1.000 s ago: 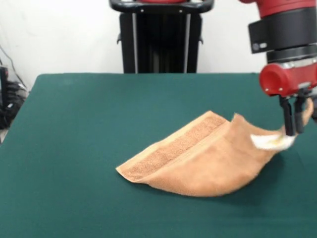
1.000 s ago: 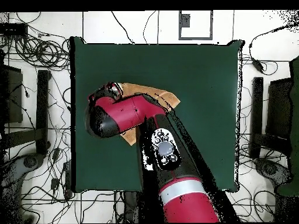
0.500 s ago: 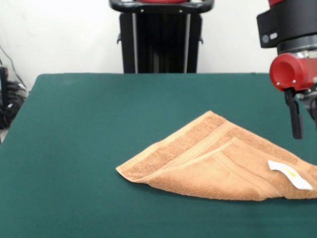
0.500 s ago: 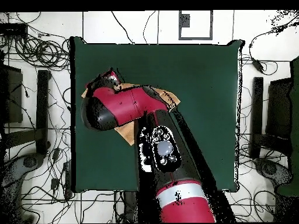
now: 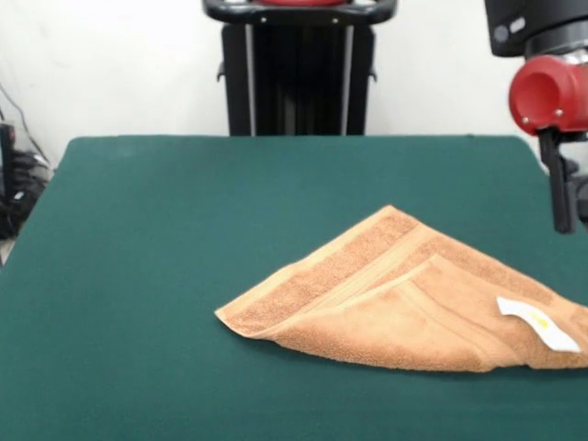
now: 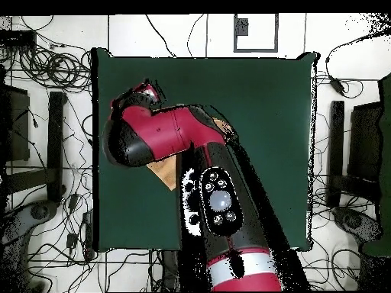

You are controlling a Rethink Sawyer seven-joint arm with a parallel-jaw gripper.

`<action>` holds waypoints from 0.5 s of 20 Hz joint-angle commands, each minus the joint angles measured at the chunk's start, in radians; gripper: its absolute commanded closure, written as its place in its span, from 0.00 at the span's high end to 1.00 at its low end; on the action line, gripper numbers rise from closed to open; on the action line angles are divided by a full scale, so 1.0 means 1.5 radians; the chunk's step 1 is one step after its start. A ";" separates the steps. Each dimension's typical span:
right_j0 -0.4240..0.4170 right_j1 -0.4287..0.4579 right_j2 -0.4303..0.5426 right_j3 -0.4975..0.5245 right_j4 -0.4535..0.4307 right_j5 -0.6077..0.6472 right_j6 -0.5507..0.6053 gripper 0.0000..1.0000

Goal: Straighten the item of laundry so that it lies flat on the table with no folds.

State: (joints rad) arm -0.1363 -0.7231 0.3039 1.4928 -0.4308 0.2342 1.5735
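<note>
Towel: an orange-tan terry hand towel (image 5: 404, 308) lies in the lower right of the front view, running off the right edge of the frame.
Towel shape: folded over itself into a rough triangle, one layer lying across another, with a woven stripe band along the upper left fold.
Tag: a small white tag (image 5: 537, 322) lies on the top layer near the right edge.
Table: a dark green table (image 5: 165, 276) fills most of the front view, with the towel resting on it.
Gripper: the gripper (image 5: 568, 197) hangs at the upper right edge of the front view, above the towel and clear of it, holding nothing.
Fingers: one dark finger shows pointing down; the pair is spread wide.
Overhead view: the red arm (image 6: 164, 137) covers most of the towel; only small tan corners show beside it, left of centre.
</note>
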 commanded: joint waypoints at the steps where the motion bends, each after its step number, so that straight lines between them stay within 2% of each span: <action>1: -0.012 0.038 0.009 0.079 0.008 0.163 -0.001 1.00; 5: -0.016 0.071 -0.001 0.081 -0.005 0.176 0.006 1.00; 10: -0.007 0.099 -0.026 0.068 0.007 0.190 0.064 1.00</action>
State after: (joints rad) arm -0.1636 -0.6953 0.2916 1.4980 -0.4304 0.3937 1.5735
